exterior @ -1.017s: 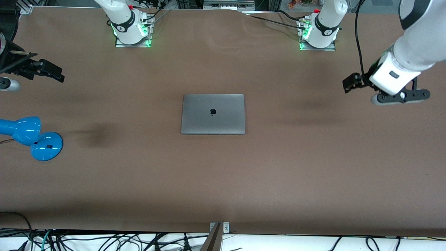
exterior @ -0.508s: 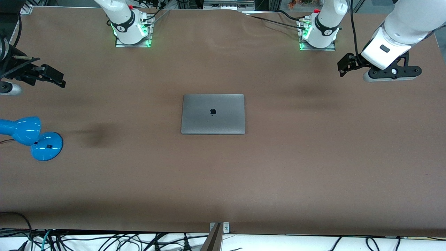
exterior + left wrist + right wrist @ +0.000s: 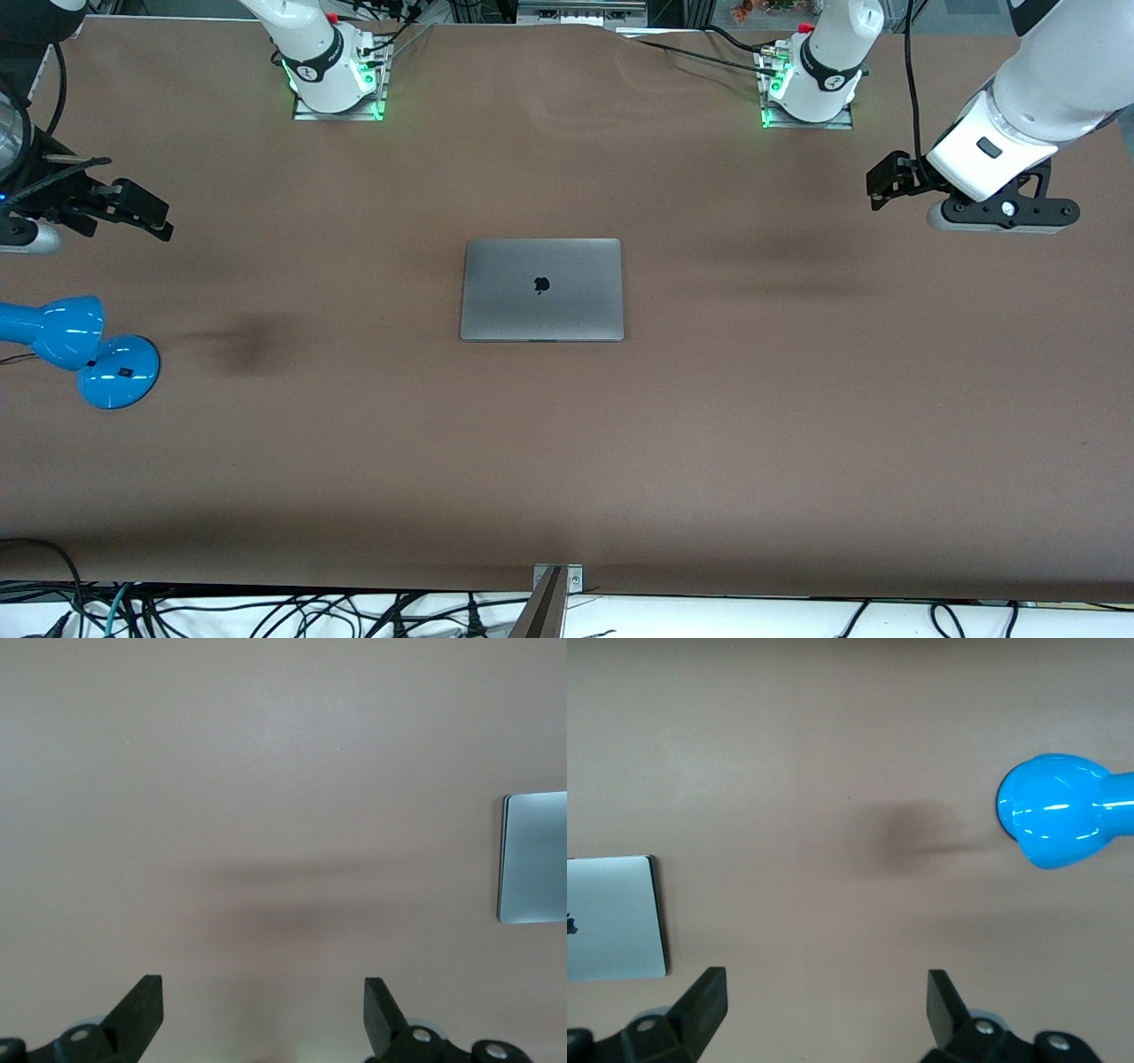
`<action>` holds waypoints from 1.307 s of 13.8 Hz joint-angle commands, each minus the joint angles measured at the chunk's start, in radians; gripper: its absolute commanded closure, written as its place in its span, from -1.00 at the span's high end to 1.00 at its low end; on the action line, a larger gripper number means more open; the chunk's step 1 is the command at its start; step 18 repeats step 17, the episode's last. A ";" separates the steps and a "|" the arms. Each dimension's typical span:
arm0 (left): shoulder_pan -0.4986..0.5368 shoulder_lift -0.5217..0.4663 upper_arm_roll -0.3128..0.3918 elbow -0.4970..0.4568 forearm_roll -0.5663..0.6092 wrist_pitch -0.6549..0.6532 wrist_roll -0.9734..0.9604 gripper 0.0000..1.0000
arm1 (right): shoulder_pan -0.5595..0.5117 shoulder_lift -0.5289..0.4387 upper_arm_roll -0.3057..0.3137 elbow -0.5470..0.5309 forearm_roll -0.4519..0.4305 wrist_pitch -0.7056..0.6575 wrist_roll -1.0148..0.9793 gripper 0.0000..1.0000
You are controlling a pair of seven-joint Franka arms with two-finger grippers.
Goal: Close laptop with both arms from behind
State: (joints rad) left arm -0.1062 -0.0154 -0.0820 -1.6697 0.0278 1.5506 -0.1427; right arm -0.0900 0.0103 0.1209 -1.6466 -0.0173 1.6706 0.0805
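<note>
From the front, the laptop (image 3: pixel 541 289) lies shut at mid-frame. My left gripper (image 3: pixel 889 182) hangs upper right, my right gripper (image 3: pixel 133 208) upper left.

Left wrist: my fingers (image 3: pixel 142 1010) spread wide, holding nothing; laptop at frame's right edge.

Right wrist: fingers (image 3: pixel 704 1001) wide, empty; laptop at left edge, blue lamp (image 3: pixel 1059 811) upper right.

The laptop (image 3: pixel 534 858) is cut off by the left wrist view's edge, only one short end showing; the right wrist view also crops it (image 3: pixel 613 918), leaving part of its logo. The blue lamp (image 3: pixel 75 348), at the table (image 3: pixel 567 461) edge by the right arm's end, runs out of frame. Each pincer's fingers (image 3: pixel 142 1010) (image 3: pixel 704 1001) are cropped at their bases.
</note>
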 commanded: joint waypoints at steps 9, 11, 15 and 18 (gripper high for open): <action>-0.015 0.049 0.008 0.146 -0.008 -0.027 0.040 1.00 | -0.008 -0.015 0.020 -0.006 -0.001 -0.003 0.082 1.00; -0.015 0.057 0.007 0.154 -0.009 -0.027 0.028 1.00 | -0.008 -0.016 0.028 -0.004 -0.001 -0.005 0.081 1.00; 0.008 0.063 0.008 0.162 -0.017 -0.030 0.034 1.00 | -0.008 -0.016 0.037 -0.004 0.000 -0.008 0.081 1.00; 0.008 0.063 0.008 0.163 -0.017 -0.030 0.035 1.00 | -0.010 -0.016 0.043 -0.004 0.000 -0.009 0.081 1.00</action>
